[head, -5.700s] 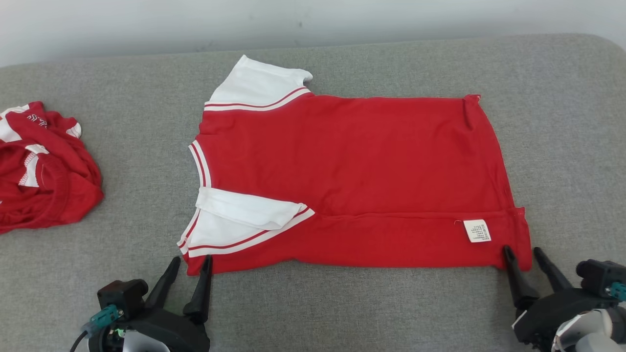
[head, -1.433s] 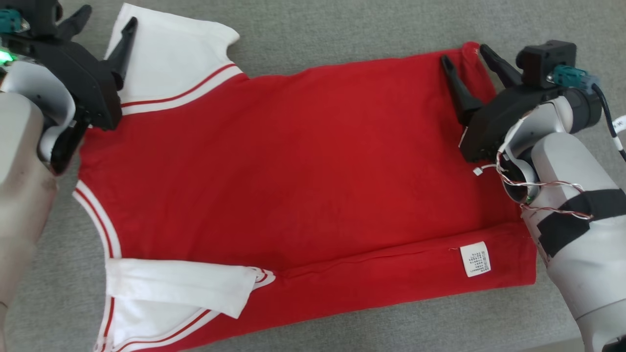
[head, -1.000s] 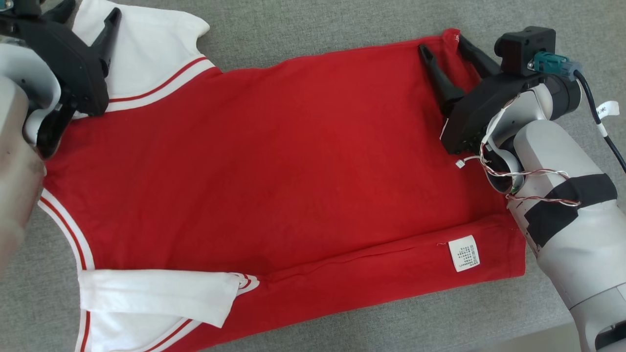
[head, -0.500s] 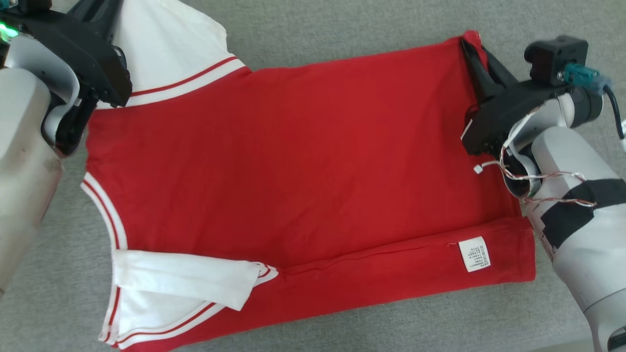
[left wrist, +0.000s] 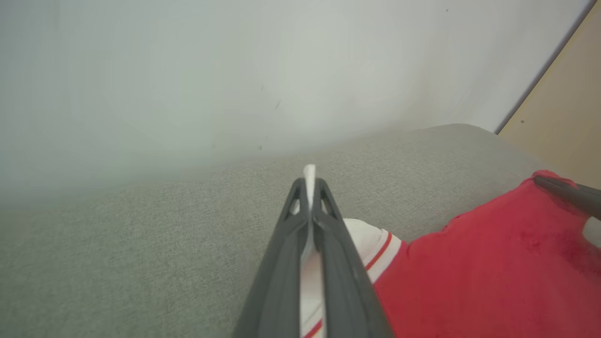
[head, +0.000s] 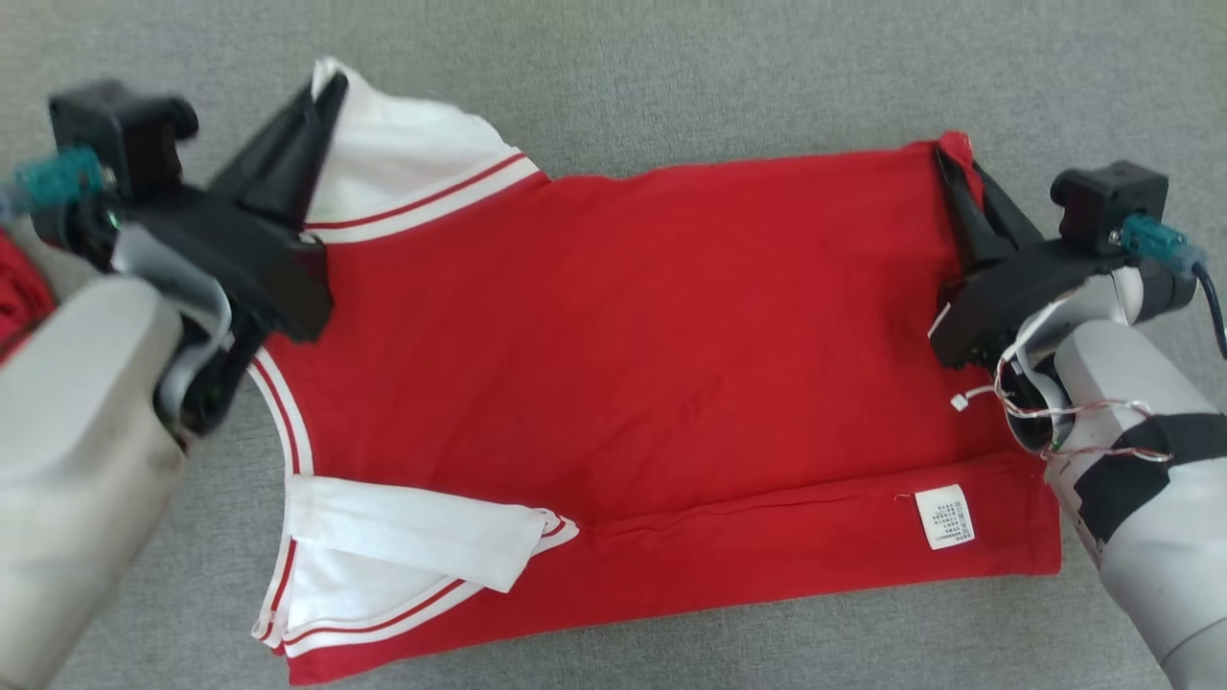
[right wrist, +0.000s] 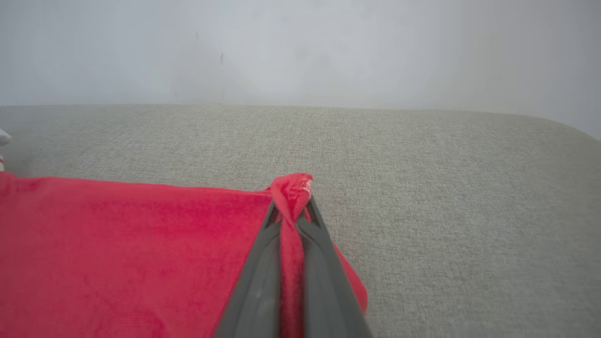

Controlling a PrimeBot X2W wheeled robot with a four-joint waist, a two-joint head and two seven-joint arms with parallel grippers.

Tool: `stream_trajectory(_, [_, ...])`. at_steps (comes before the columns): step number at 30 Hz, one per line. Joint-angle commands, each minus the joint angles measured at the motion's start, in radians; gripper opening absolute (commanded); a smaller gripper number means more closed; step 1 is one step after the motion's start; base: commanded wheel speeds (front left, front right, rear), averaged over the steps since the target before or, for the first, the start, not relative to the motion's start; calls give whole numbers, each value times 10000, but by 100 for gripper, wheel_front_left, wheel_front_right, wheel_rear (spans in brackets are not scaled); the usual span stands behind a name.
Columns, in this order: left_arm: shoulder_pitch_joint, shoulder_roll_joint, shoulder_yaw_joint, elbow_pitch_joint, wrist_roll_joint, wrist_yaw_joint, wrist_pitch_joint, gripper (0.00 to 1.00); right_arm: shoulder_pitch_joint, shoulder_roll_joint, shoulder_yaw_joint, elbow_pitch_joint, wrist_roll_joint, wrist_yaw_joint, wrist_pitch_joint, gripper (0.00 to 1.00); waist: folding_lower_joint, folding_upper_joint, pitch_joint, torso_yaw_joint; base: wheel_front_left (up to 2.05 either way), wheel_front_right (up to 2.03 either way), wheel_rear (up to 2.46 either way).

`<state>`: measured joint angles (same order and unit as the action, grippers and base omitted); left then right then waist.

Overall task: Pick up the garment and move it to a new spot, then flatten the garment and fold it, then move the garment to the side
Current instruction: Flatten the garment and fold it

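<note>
red t-shirt (head: 623, 335), left hold: its far white sleeve (head: 412, 158) is clamped at the outer edge by the left gripper (head: 324, 94); the fingers are pressed flat together on the cloth, and a sliver of white is seen between them in the left wrist view.
red t-shirt, right hold: the far hem corner (right wrist: 292, 185) is clamped by the right gripper (head: 947, 163); the fingers are closed on a bunched red fold that pokes out past their tips.
between the holds: the far edge is drawn almost straight from sleeve to corner.
body: the shirt is spread flat across the middle of the grey cushion (head: 671, 67), with the neck to the left and the hem to the right.
near edge: a long red strip (head: 767, 565) is folded over onto the body, and a white care label (head: 945, 517) is shown on it near the hem end.
near sleeve (head: 412, 537): folded inward over the body; white, edged with red stripes.
collar trim (head: 283, 422): white and red, curved, just beside the left forearm.
left margin: a bit of a second red garment (head: 14, 297) is seen at the edge, apart from the shirt.
background: a pale wall (left wrist: 188, 70) is seen behind the cushion in both wrist views.
</note>
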<state>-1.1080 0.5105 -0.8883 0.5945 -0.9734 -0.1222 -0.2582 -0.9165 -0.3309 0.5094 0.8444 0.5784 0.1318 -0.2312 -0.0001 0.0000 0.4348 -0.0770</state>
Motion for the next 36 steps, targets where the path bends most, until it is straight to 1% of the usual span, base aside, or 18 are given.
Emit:
stream_trajectory(1, [493, 126, 200, -414, 117, 119, -69, 0, 235, -85, -45, 13, -92, -24, -149, 0, 1, 0, -197, 55, 0, 0, 0])
stream_trajectory(2, [734, 157, 387, -728, 173, 208, -76, 0, 324, -98, -82, -9, -125, -24, -201, 0, 1, 0, -239, 55, 0, 0, 0])
stream_trajectory(3, [1378, 223, 765, -1415, 359, 415, -71, 0, 552, -93, -180, -84, -196, -24, -275, 0, 1, 0, -340, 58, 0, 0, 0])
stream_trajectory(4, [1724, 227, 954, -1824, 445, 507, -71, 0, 675, -100, -240, -134, -239, -24, -308, 0, 1, 0, -392, 73, 0, 0, 0])
stream_trajectory(8, [3097, 336, 1836, -3142, 938, 922, -64, 0, 1171, -116, -669, -639, -475, -24, -344, 0, 1, 0, -532, 96, 0, 0, 0])
stream_trajectory(10, [3824, 245, 2214, -3750, 1184, 1113, -65, 0, 1588, -119, -1043, -1022, -607, -24, -341, 0, 1, 0, -605, 135, 0, 0, 0])
stream_trajectory(14, [5098, 74, 2967, -4687, 1674, 1354, -60, 0, 2309, -43, -1799, -1832, -1004, -24, -333, 0, 1, 0, -732, 203, 0, 0, 0])
stream_trajectory(16, [5388, 3, 3158, -4869, 1803, 1384, -62, 0, 2487, -9, -1981, -2015, -1130, -24, -332, 0, 1, 0, -758, 219, 0, 0, 0])
stream_trajectory(20, [6366, -497, 4044, -5569, 2401, 1366, -61, 0, 3131, 117, -2549, -2562, -1595, -24, -330, 0, 1, 0, -862, 307, 0, 0, 0])
stream_trajectory(22, [6843, -746, 4367, -5749, 2715, 1256, -61, 0, 3407, 201, -2743, -2761, -1807, -24, -331, 0, 1, 0, -923, 359, 0, 0, 0])
stream_trajectory(26, [7478, -1283, 4717, -5994, 3188, 970, -62, 0, 3786, 390, -3044, -3036, -1975, -25, -331, 0, 1, 0, -1049, 438, 0, 0, 0])
stream_trajectory(32, [8543, -1944, 5280, -5935, 3597, 709, -62, 0, 4452, 594, -3509, -3404, -2116, -25, -332, 0, 1, 0, -1264, 514, 0, 0, 0])
stream_trajectory(34, [8947, -2207, 5590, -5859, 3665, 705, -62, 0, 4712, 662, -3652, -3579, -2105, -25, -331, 0, 1, 0, -1351, 510, 0, 0, 0])
stream_trajectory(35, [9143, -2315, 5719, -5807, 3750, 660, -62, 0, 4845, 697, -3741, -3716, -2098, -25, -332, 15, 1, 0, -1392, 516, 0, 0, 0])
stream_trajectory(36, [9307, -2415, 5830, -5757, 3831, 600, -62, 0, 4990, 709, -3802, -3837, -2129, -25, -331, 49, 1, 0, -1421, 529, 0, 0, 0])
